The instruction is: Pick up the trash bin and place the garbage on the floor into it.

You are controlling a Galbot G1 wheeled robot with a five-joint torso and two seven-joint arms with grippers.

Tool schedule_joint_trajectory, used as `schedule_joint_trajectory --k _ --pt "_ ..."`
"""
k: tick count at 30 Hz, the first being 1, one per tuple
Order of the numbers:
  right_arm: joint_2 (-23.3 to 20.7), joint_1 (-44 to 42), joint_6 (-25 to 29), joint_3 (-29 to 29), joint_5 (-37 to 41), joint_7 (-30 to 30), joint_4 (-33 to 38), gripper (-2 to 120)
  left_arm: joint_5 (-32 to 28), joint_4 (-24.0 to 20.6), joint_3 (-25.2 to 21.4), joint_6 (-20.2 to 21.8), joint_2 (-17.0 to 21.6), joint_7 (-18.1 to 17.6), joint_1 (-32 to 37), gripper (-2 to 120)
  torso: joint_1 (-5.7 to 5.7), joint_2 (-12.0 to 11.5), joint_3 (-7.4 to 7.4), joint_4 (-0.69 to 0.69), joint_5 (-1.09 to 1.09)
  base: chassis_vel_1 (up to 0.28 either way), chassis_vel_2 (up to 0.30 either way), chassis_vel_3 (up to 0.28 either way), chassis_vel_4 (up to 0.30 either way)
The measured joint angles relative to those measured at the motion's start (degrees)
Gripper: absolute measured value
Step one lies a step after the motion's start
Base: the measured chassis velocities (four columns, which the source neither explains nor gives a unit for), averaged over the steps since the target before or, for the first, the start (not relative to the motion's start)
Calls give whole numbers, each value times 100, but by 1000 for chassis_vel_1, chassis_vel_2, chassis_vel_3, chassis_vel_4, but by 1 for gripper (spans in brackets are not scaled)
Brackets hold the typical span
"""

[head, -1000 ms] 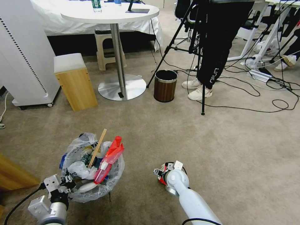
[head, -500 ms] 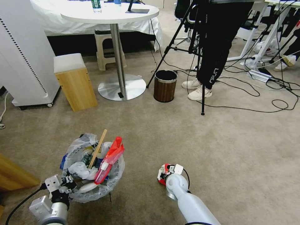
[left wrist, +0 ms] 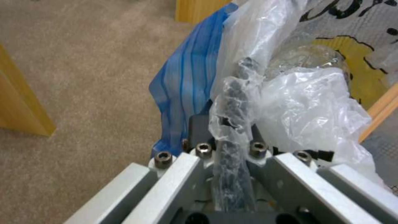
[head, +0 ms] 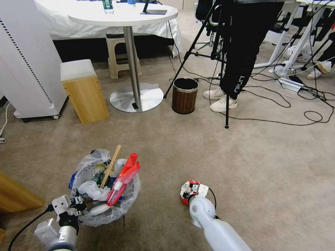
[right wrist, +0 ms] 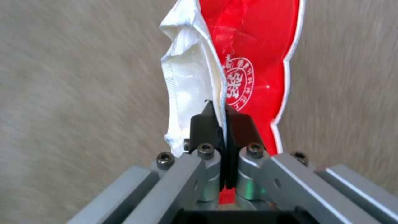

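Two bins stand on the beige carpet (head: 216, 153): the small trash bin (head: 129, 197) lined with a crinkly translucent bag, near the robot on its left, and a brown wood-grain bin (head: 184, 97) with a silver rim, well apart beside the base of the round white table (head: 122, 15). One wooden stick (head: 111, 166) juts upright and tilted out of the lined bin, one long red packet (head: 124, 177) leans beside it, a crumpled translucent plastic bag is packed in among them, and a blue striped wrapper (left wrist: 186, 84) hangs at the bin's left edge. The wood-grain bin's inside looks dark; its contents cannot be told.

One crushed red-and-white packet (right wrist: 244, 62) is the single piece of litter outside the bin. The right gripper (right wrist: 219, 116) has its two black fingers pressed together on the packet's flattened edge, just to the right of the trash bin. The left gripper (left wrist: 226, 130) is pinched on the bin's bag-covered rim at its near side.
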Motion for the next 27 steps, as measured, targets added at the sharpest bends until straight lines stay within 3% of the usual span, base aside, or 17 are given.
schedule_joint_trajectory --k 4,6,7,10,11,14,20,27 --pt "-315 -174 439 2 -89 -330 508 0 -11 29 -1 0 14 -2 -21 0 0 0 0 1 2 0 0 0 0" --pt "-987 -395 1086 37 -256 -927 1366 0 -12 51 18 5 21 -7 -45 0 0 0 0 0 -1 0 0 0 0" --pt "-987 -395 1086 37 -256 -927 1366 0 -12 51 18 5 21 -7 -45 0 0 0 0 0 -1 0 0 0 0" --pt "-1678 -489 1931 -51 -573 -1726 2083 0 -12 52 55 22 18 -9 -67 0 0 0 -1 -1 0 0 0 0 0" --pt "-1678 -489 1931 -51 -573 -1726 2083 0 -12 52 55 22 18 -9 -67 0 0 0 -1 -1 0 0 0 0 0" --pt "-2127 -308 2505 -441 -880 -2130 2555 0 8 35 68 26 -4 -15 -52 0 0 0 -1 0 0 0 0 0 0" --pt "-2551 382 2915 -1311 -1008 -2498 3023 0 28 -53 55 27 -31 -15 13 0 -1 0 -1 2 0 0 0 0 0" --pt "-2632 1679 2732 -2478 -687 -2480 3156 0 77 -172 46 28 -86 -18 69 0 0 0 -1 1 -1 0 0 0 0"
